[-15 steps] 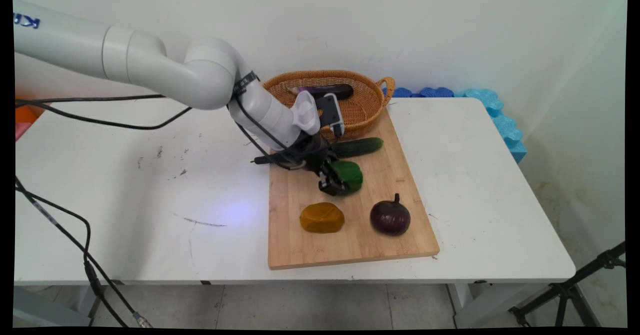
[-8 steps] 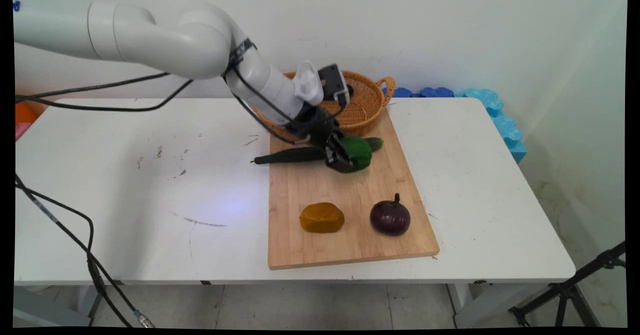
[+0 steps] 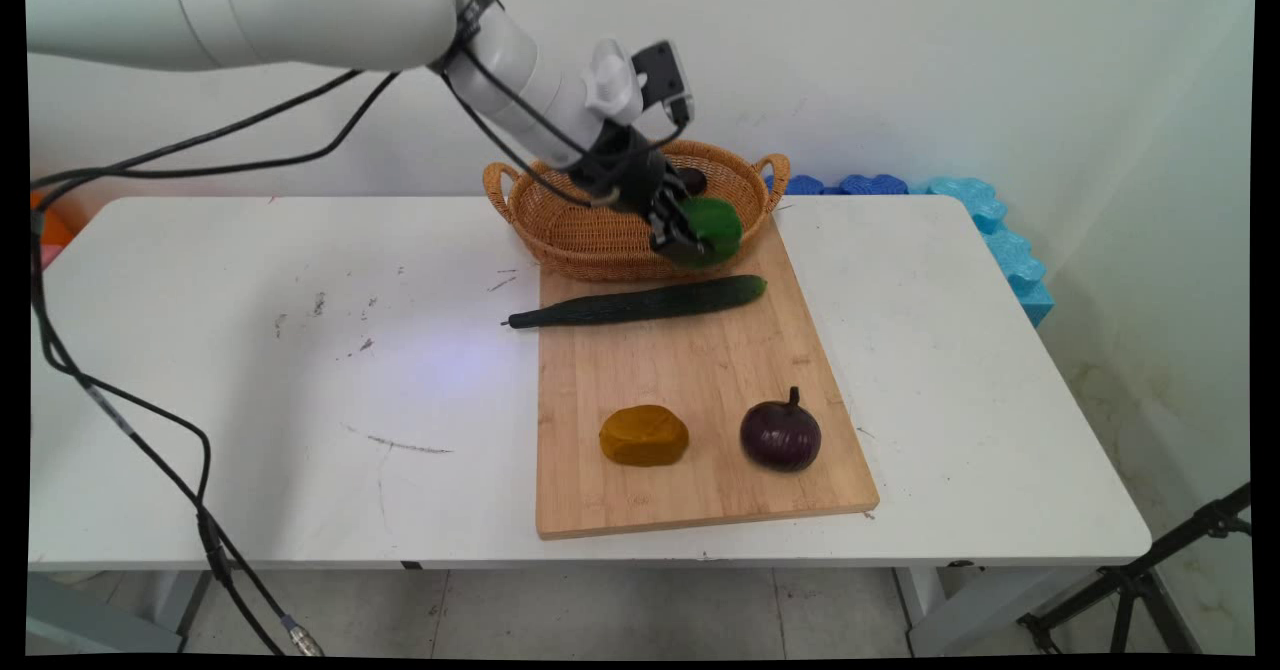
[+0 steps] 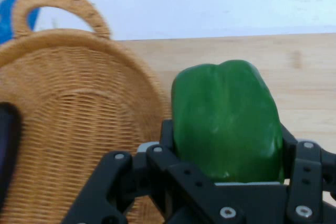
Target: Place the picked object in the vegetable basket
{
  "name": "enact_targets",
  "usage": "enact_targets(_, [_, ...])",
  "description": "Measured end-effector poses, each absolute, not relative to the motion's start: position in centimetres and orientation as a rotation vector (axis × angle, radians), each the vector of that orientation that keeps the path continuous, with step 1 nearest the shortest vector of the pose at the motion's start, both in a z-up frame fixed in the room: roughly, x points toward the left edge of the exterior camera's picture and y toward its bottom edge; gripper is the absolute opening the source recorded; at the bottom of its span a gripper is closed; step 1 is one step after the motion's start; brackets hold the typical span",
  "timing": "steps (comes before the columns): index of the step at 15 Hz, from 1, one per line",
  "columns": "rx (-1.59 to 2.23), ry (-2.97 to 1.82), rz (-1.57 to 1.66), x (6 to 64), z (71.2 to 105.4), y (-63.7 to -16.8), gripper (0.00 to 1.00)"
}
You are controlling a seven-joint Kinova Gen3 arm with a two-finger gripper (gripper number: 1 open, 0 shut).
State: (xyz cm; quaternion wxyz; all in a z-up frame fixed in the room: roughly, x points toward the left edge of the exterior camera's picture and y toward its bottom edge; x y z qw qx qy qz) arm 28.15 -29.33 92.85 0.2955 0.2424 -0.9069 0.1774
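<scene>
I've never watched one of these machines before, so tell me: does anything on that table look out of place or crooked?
One thing: the long dark green cucumber lies askew, its thin end poking off the wooden cutting board's left edge over the white table. Otherwise things look tidy. The black gripper holds a green bell pepper in the air by the woven wicker basket.

pepper: a glossy green bell pepper point(image 3: 712, 227), smooth and lobed, whole, clamped between the two black fingers of the pincer point(image 3: 688, 240)
pepper's pose: lifted clear of the wooden board point(image 3: 700, 400), hanging in the air with its broad side towards the hand camera point(image 4: 226, 119)
pepper's place: over the near right rim of the wicker basket point(image 3: 600, 235), about where basket and board meet
pincer: black, pointing down and to the right, fingers pressed on opposite sides of the pepper
</scene>
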Motion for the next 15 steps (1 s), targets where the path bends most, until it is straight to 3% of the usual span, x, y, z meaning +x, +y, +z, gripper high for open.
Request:
enact_targets(6, [0.653, -2.436, 0.563, 30.1, 92.9, -34.6, 0.00])
enact_targets(15, [0.674, -2.479, 0.607, 31.0, 89.1, -40.8, 0.00])
